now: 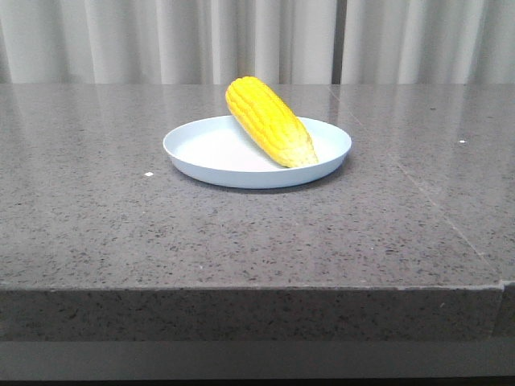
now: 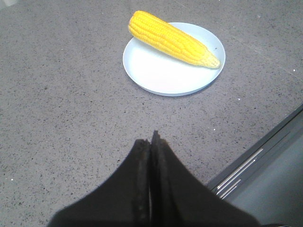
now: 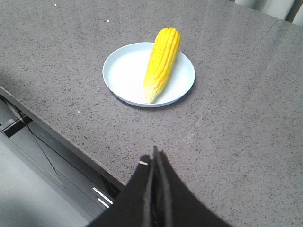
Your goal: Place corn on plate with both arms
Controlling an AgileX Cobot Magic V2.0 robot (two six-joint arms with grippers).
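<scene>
The yellow corn (image 1: 269, 121) lies across the pale blue-white plate (image 1: 201, 153) in the middle of the grey stone table, its fat end resting over the far rim and its paler tip down inside the plate. It also shows in the left wrist view (image 2: 171, 39) on the plate (image 2: 161, 75), and in the right wrist view (image 3: 162, 61) on the plate (image 3: 124, 71). My left gripper (image 2: 151, 138) is shut and empty, well back from the plate. My right gripper (image 3: 154, 157) is shut and empty, also well back. Neither gripper shows in the front view.
The table's front edge (image 1: 257, 288) runs across the front view. In the wrist views the table edge (image 3: 57, 137) drops to a grey frame with metal rails (image 2: 241, 170). Curtains (image 1: 257, 40) hang behind the table.
</scene>
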